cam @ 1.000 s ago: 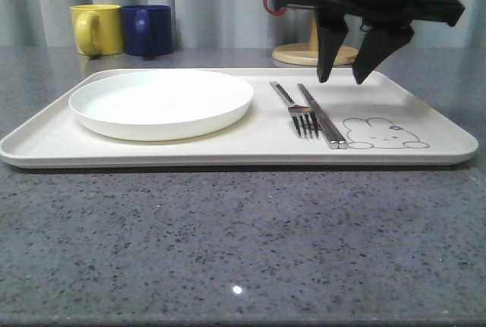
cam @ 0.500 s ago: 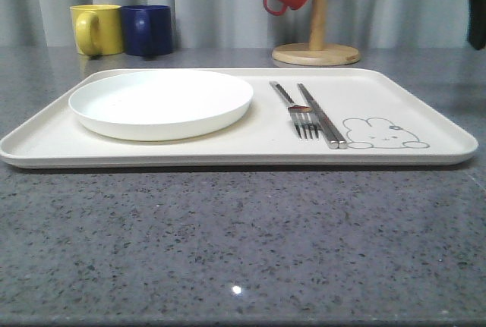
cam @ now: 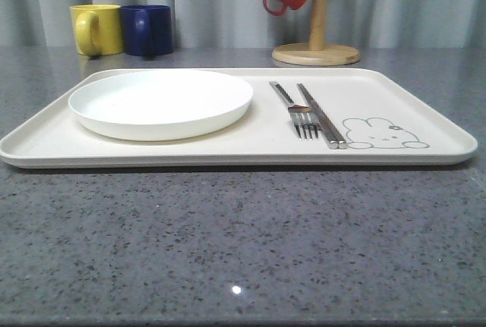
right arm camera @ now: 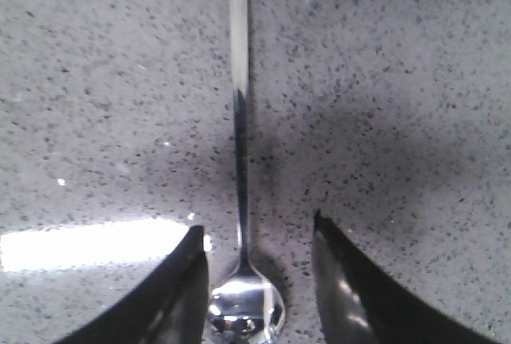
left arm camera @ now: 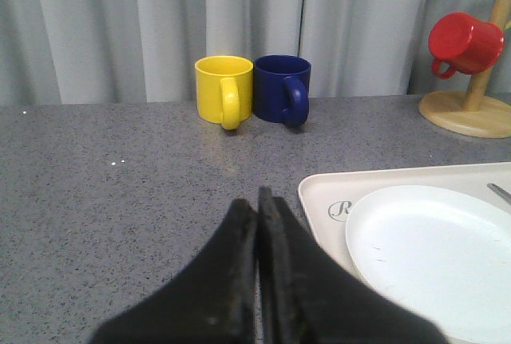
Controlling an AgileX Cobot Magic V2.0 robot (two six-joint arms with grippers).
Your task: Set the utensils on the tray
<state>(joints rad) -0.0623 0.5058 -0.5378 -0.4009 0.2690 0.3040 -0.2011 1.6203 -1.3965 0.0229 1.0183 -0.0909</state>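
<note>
Tray: large flat cream rectangular tray (cam: 425,107).
Fork (cam: 298,111), knife (cam: 322,116): slim silver, side by side on it.
Spoon (right arm camera: 239,200): silver, flat on the speckled grey table (right arm camera: 399,81).

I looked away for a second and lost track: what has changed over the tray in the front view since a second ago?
The right arm, whose open hand hung over the fork and knife, swung off to the right and left the front view. Its hand now hangs open over the spoon on the grey table. The tray, plate, fork and knife kept their places.
</note>
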